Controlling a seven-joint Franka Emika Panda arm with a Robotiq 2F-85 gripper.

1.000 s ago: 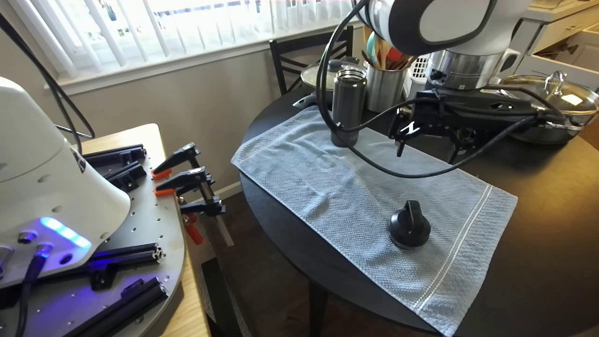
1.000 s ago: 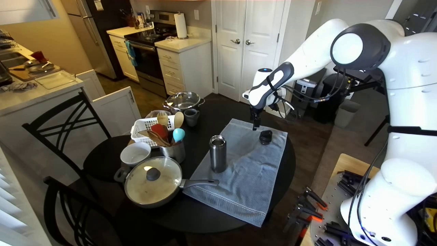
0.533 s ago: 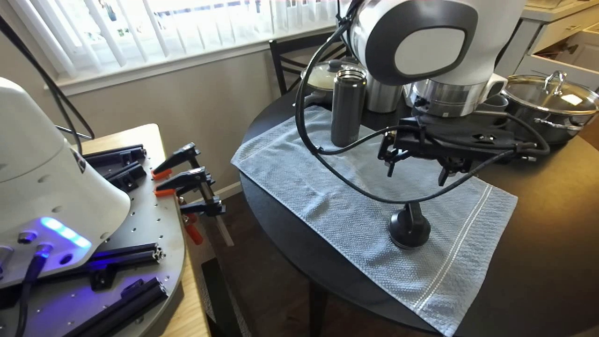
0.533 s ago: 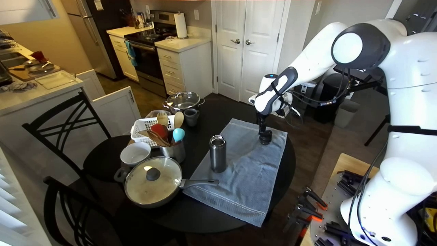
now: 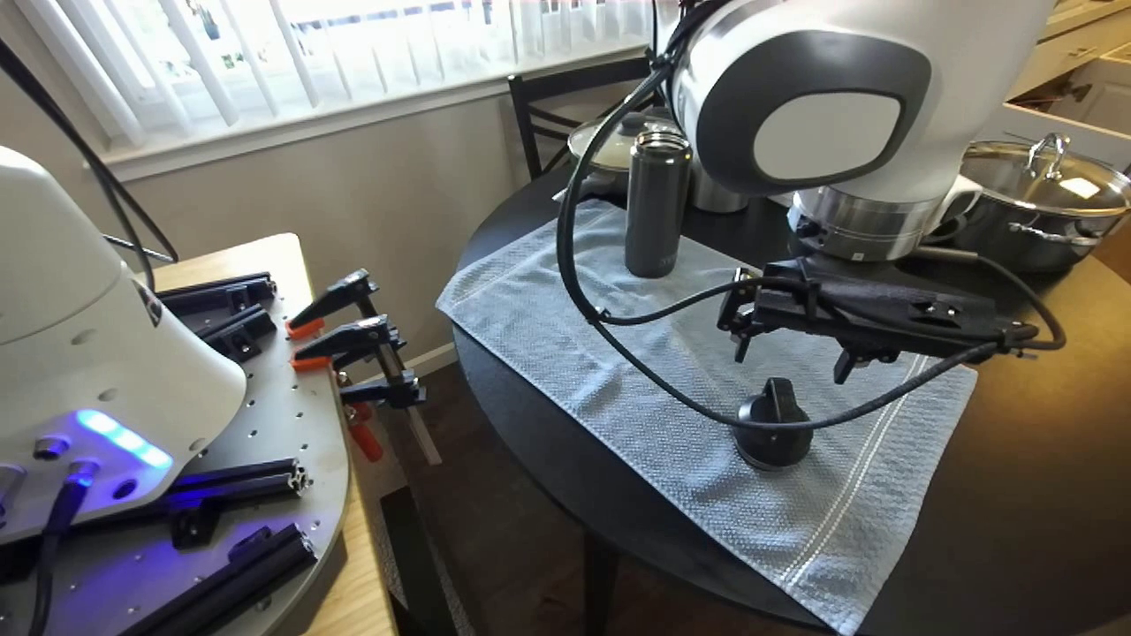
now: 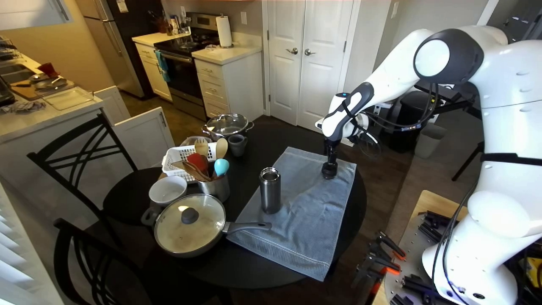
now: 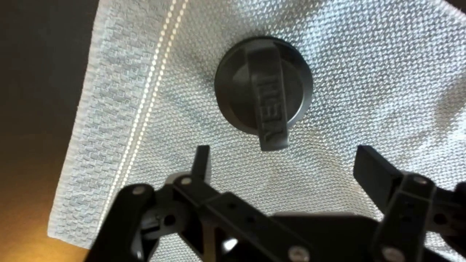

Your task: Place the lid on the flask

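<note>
Bright window (image 5: 380,44) next to a round black table (image 6: 275,131), covered frying pan (image 6: 190,233) parked by the window-side edge, gray towel (image 6: 296,220) laid along the robot-side edge. Black lid (image 7: 265,91) is sitting on that towel, handle up, YETI readable in the wrist view. Dark metallic flask (image 5: 656,208) stands on it too, mouth open, closer to the window-side edge. Gripper (image 7: 284,158) hangs just above the lid, fingers (image 7: 375,174) spread wide with a big gap, nothing in their hold.

Below me: dark round table (image 6: 271,134). On it I see grey towel (image 6: 302,212), pan (image 6: 190,231), white bowl (image 6: 168,190), utensil cup (image 6: 219,189), basket (image 6: 171,169), mug (image 6: 237,146), pot (image 6: 228,126).
</note>
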